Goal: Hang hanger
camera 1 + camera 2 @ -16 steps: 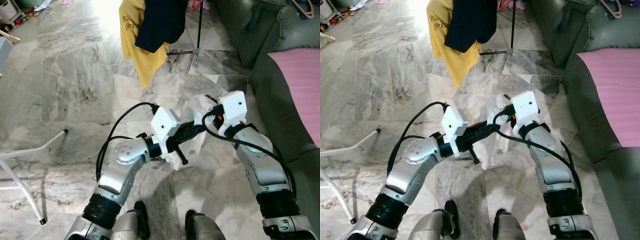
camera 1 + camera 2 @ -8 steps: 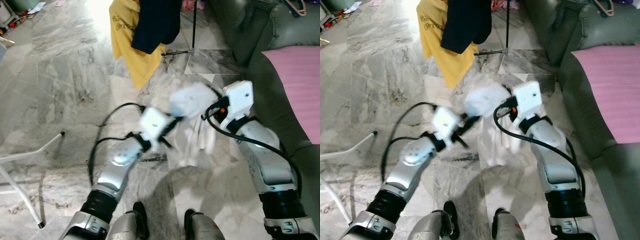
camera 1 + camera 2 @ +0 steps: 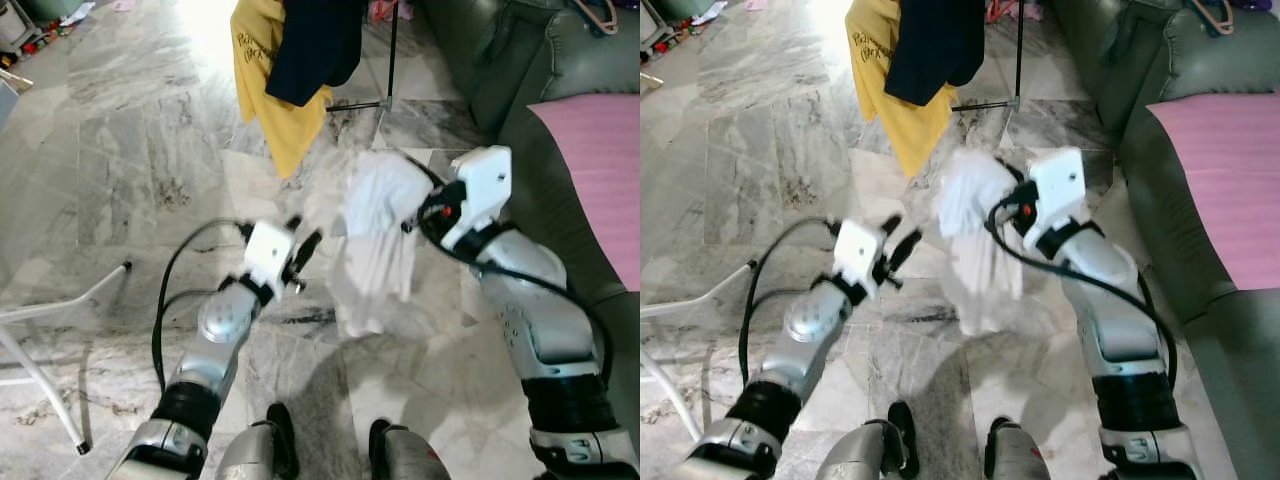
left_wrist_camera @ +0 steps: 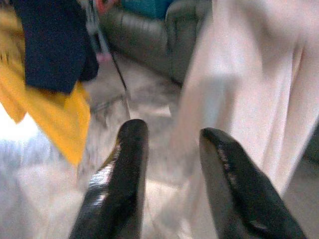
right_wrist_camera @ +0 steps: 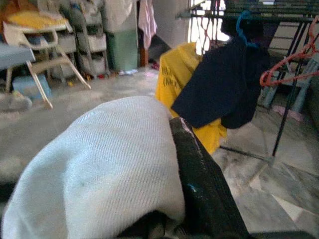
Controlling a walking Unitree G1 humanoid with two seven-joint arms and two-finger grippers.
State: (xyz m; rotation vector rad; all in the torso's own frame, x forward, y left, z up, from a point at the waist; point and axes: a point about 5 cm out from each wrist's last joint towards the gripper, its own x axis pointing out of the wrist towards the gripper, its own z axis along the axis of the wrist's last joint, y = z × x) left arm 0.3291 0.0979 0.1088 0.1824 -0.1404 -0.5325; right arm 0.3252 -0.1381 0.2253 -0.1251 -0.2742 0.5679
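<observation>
The floor [image 3: 130, 150] is polished grey-veined marble tile, with strong glare from daylight at the far end. A dark grey-green leather sofa [image 3: 520, 90] stands along the right side, carrying a pink cushion [image 3: 600, 170]. A white metal stand leg [image 3: 60, 310] rests on the floor at the left.

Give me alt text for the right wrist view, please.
The right gripper is shut on a white ribbed garment bunched over its black fingers. Beyond, a yellow shirt and a navy shirt hang from a drying rack above a marble floor.
</observation>
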